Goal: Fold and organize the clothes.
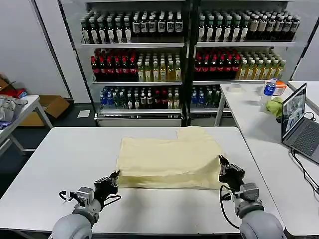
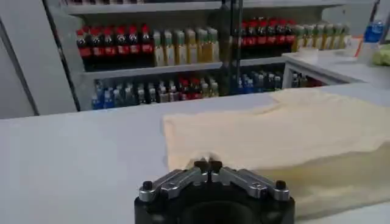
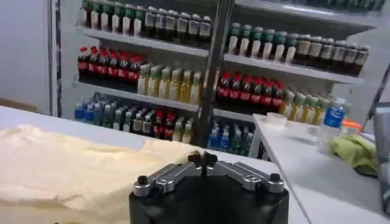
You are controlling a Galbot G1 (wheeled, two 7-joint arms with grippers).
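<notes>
The clothes are one pale cream-yellow T-shirt (image 1: 169, 159) lying partly folded on the white table (image 1: 65, 159), with one sleeve pointing toward the shelves. My left gripper (image 1: 114, 175) sits at the shirt's near left edge. In the left wrist view the left gripper (image 2: 208, 164) is shut, with a small tuft of the T-shirt (image 2: 274, 128) pinched at its tips. My right gripper (image 1: 222, 162) is at the shirt's near right edge. In the right wrist view the right gripper (image 3: 202, 158) is shut, and the T-shirt (image 3: 61, 164) rises up to its tips.
A second white table at the right carries a laptop (image 1: 299, 119), a lime-green cloth (image 1: 274, 106) and a water bottle (image 1: 269, 89). Drink shelves (image 1: 184, 55) stand behind. A side table at the left holds a whitish-grey cloth heap (image 1: 7, 107).
</notes>
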